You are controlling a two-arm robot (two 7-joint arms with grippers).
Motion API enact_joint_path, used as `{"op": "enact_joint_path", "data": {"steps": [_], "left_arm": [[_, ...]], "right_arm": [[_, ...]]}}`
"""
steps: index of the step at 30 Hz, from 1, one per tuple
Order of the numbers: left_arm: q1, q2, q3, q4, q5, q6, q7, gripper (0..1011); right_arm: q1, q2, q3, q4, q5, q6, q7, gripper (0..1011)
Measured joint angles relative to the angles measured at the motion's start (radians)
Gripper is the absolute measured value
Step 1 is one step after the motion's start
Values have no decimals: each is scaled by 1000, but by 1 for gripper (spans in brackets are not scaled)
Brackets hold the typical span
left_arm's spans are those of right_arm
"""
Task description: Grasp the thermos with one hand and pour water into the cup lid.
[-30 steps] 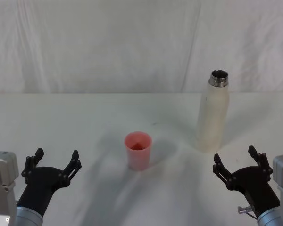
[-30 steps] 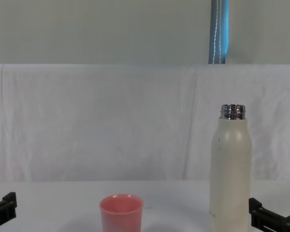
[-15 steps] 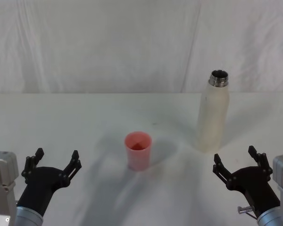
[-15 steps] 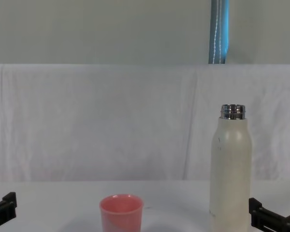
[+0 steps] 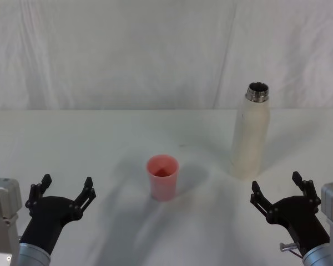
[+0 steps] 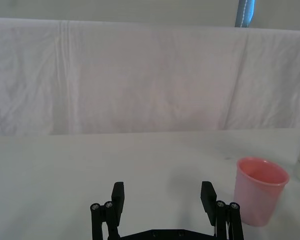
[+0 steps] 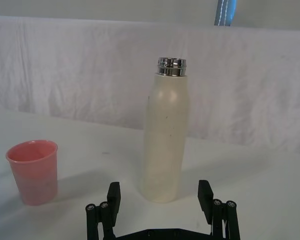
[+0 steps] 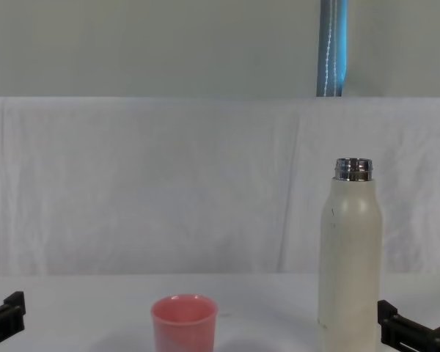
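Head view showed the thermos point(image 5: 251, 133) upright at right of centre and the pink cup point(image 5: 163, 177) at centre, apart. Left gripper point(image 5: 65, 188) at lower left and right gripper point(image 5: 279, 187) at lower right were both spread wide, holding nothing.

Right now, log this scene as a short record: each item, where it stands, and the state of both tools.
thermos: upright on the table's right side, cap off, steel neck open
cup lid: pink, upright, mouth up, near table centre, apart from the thermos
left tool: open, low at near left, holding nothing
right tool: open, low at near right, just short of the thermos
table: bare white top, white cloth behind it
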Motion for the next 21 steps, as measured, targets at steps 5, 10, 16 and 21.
{"op": "enact_joint_path", "data": {"steps": [5,10,16,21], "left_arm": [[0,0,0,0,0,0,0,1001],[0,0,0,0,0,0,0,1001],[0,0,0,0,0,0,0,1001],[0,0,0,0,0,0,0,1001]], "right_arm": [[0,0,0,0,0,0,0,1001],[1,-9,7,-1,7,-1,10,1001],[12,-31,20,-4,25,-1,40,1001],[29,-47,32,-3,37,5,68,1001]]}}
